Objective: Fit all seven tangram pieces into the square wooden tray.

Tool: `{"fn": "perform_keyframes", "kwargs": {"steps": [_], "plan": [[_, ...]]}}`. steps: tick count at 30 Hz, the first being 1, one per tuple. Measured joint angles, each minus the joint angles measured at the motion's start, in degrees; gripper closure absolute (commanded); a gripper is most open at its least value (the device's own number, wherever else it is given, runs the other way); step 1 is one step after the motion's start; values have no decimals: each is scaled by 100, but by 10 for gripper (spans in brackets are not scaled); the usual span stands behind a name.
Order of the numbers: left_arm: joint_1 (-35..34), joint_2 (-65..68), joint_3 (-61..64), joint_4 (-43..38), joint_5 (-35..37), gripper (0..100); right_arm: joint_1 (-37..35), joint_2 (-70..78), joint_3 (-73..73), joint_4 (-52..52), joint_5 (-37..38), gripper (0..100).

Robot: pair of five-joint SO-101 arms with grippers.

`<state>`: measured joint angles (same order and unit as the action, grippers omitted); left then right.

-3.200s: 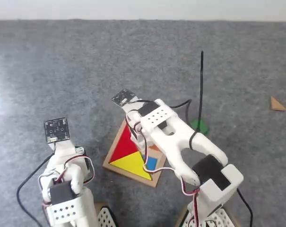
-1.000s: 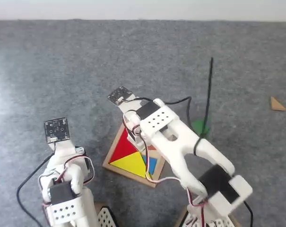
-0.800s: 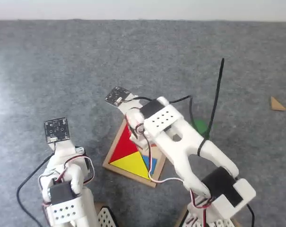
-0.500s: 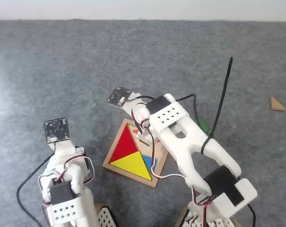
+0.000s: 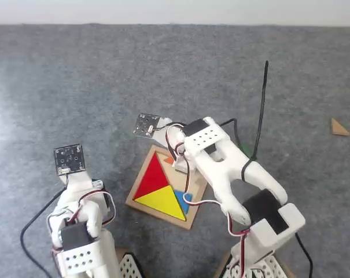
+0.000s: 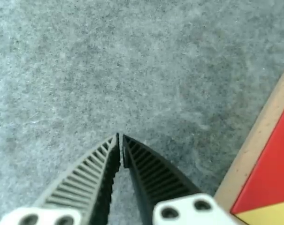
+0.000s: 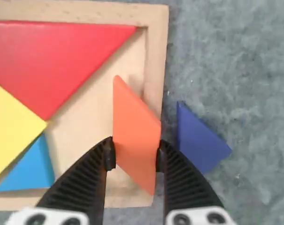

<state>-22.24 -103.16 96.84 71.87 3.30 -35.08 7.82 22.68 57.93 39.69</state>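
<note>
Our left arm (image 5: 77, 223) sits folded in the lower left of the high view, the left gripper (image 6: 120, 137) pinched closed. Our right arm (image 5: 229, 174) extends from lower right toward centre, with the right gripper (image 7: 135, 146) clamped on an orange piece (image 7: 134, 124).

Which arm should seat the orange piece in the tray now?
Right. The right tool is shut on the orange piece, at the tray's rim beside its bare wood. The left tool is shut, holding nothing, over carpet beside the tray.
</note>
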Motion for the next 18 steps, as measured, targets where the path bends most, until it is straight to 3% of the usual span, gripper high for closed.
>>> {"fn": "perform_keyframes", "kwargs": {"steps": [5, 14, 18], "plan": [[0, 0, 0, 0, 0, 987, 0, 44, 0, -26, 114, 849], [0, 0, 0, 0, 0, 987, 123, 53, -35, -9, 149, 853], [0, 0, 0, 0, 0, 987, 149, 53, -316, 475, 149, 851]]}}
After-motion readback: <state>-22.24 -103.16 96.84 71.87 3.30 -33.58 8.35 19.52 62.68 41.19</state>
